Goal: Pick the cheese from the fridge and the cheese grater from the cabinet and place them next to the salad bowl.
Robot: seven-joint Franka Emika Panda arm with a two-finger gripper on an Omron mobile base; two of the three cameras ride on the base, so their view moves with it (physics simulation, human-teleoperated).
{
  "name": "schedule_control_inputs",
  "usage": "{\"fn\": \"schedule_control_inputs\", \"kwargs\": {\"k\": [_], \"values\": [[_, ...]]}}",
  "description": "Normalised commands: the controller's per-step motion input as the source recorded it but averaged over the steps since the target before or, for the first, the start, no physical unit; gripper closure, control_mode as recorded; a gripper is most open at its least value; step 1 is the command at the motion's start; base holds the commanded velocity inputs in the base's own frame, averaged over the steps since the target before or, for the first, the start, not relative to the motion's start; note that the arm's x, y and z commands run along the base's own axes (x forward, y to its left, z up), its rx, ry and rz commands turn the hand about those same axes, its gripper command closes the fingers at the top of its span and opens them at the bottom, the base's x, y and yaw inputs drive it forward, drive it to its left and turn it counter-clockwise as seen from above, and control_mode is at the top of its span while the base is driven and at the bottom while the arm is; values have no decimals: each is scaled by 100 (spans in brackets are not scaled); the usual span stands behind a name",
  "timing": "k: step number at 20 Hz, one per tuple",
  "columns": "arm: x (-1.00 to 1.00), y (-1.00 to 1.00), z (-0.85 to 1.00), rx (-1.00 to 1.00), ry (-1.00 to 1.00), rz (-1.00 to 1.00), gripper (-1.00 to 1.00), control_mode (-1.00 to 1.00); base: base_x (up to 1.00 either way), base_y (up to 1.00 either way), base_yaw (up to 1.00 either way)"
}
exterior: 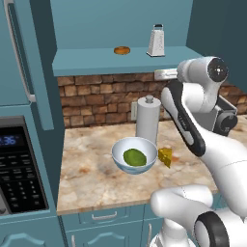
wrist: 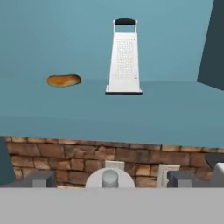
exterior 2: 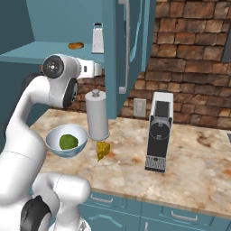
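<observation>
— Silver-grey metal up on the teal shelf: the cheese grater (wrist: 124, 61) stands upright in the cabinet (wrist: 109, 111), a tapering box with a punched face and a dark handle loop on top.

— And the claw (wrist: 112, 180)?

— Spread wide, nothing between its fingers. In the hand view the two dark tips sit low and well apart, and the grater rises above them, beyond the thick front edge of the shelf, roughly centred. No contact.

— What else is on that shelf?

— A flat orange-brown bun (wrist: 64, 80), lying off to the grater's left, apart from it.

— Down on the bench?

— Mottled stone bench (exterior: 91, 178), tan and cream, brick wall behind. The salad bowl (exterior: 120, 157), round and pale blue-white, holds a green lump. Just beside its rim lies the cheese (exterior: 165, 157), a small yellow-orange wedge with holes. Behind both stands a white cylinder roll (exterior: 147, 119) with a knob on top.

— Anything further along?

— From the right base view, a black and silver coffee machine (exterior 2: 159, 131) stands on the same bench, well clear of the bowl.
</observation>
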Motion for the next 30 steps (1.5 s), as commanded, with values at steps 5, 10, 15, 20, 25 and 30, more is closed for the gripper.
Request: {"fn": "schedule_control_inputs", "kwargs": {"k": [5, 10, 15, 20, 25, 30], "values": [[36, 4, 57, 0, 2, -1, -100, -100, 0, 0, 0], [37, 7, 57, -1, 3, -2, -100, -100, 0, 0, 0], [40, 2, 45, 0, 4, 0, -100, -100, 0, 0, 0], [31, 0, 29, 0, 8, 0, -100, -100, 0, 0, 0], [31, -1, 0, -1, 0, 0, -100, -100, 0, 0, 0], [27, -5, -14, 0, 0, 0, -100, -100, 0, 0, 0]]}}
